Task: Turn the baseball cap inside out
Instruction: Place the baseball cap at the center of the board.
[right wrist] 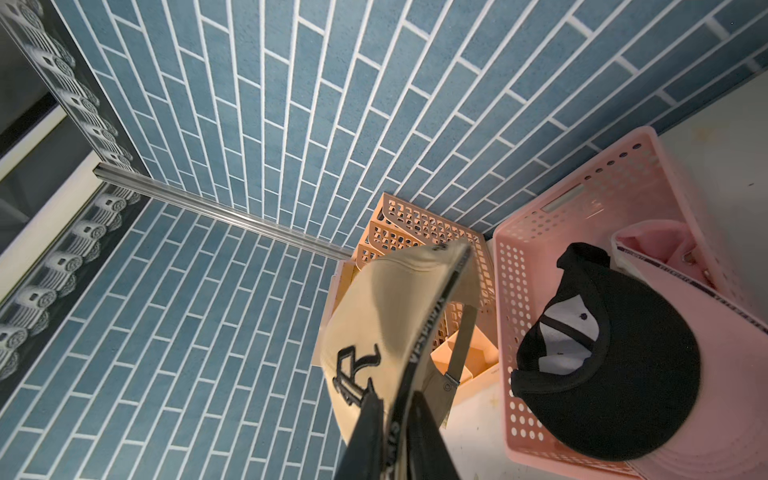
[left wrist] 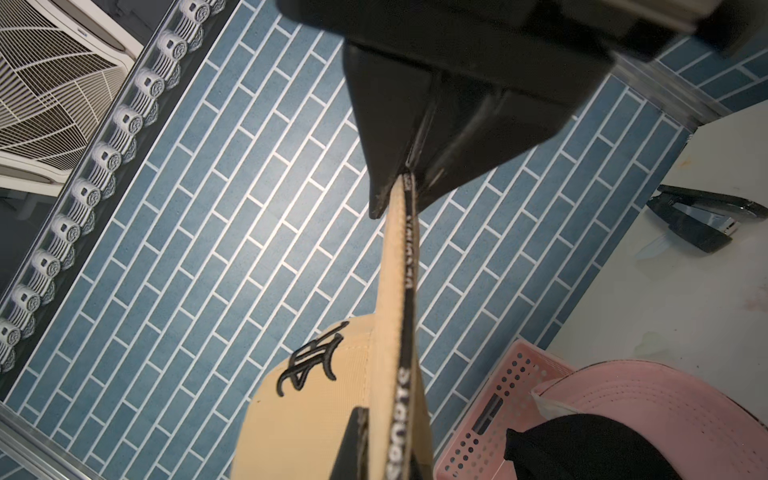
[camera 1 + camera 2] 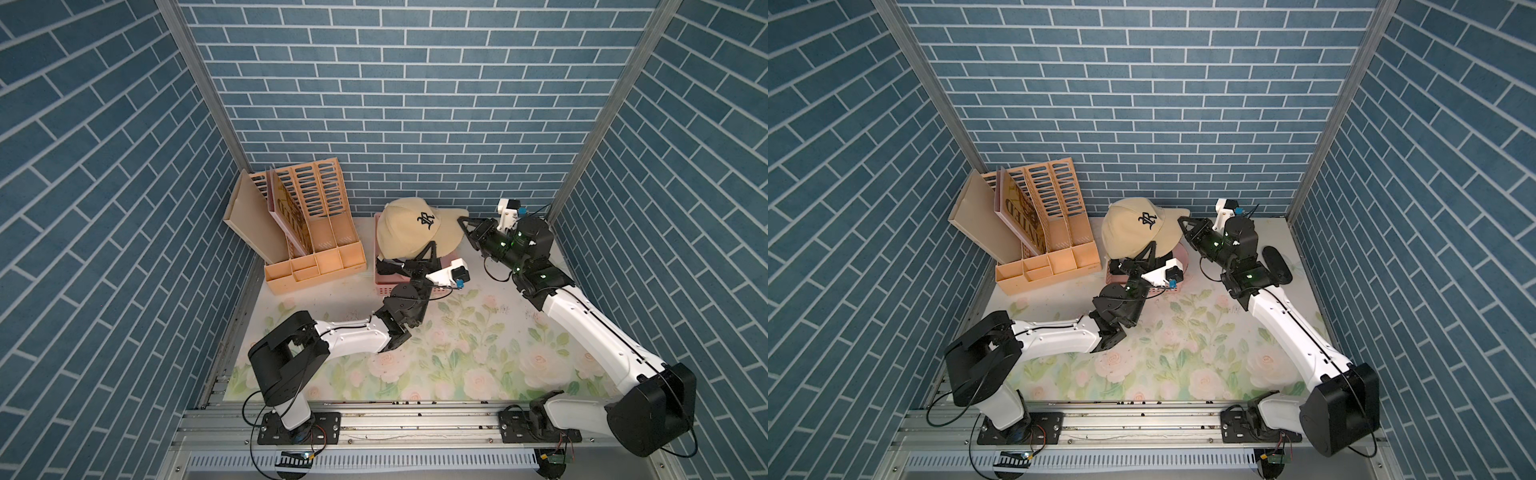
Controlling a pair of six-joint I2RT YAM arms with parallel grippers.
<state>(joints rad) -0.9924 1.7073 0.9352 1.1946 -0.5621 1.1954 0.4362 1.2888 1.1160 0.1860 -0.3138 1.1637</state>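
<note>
- The floral-printed bench [image 3: 457, 357] spreads nearest me, with both white-and-black arms reaching back across it.
- The left end effector [image 3: 432, 246] points upward, pinched tight on the lower rim of the beige fabric baseball cap [image 3: 405, 228] with the black embroidered monogram.
- A black stapler [image 3: 1277, 262] lies on the bench beside the right arm's wrist.
- The pink perforated plastic basket [image 3: 385, 286] sits behind the left wrist, holding a black cap [image 1: 615, 399] and a pink cap [image 2: 665, 399].
- The beige cap hangs in the air just above that basket, right side out, carried between the two arms.
- The right end effector [image 3: 462, 221] is clamped shut on the tip of the cap's brim.
- At the back left, a peach slotted plastic file organiser [image 3: 320, 232] stands against the blue brick-patterned wall [image 3: 395, 104].
</note>
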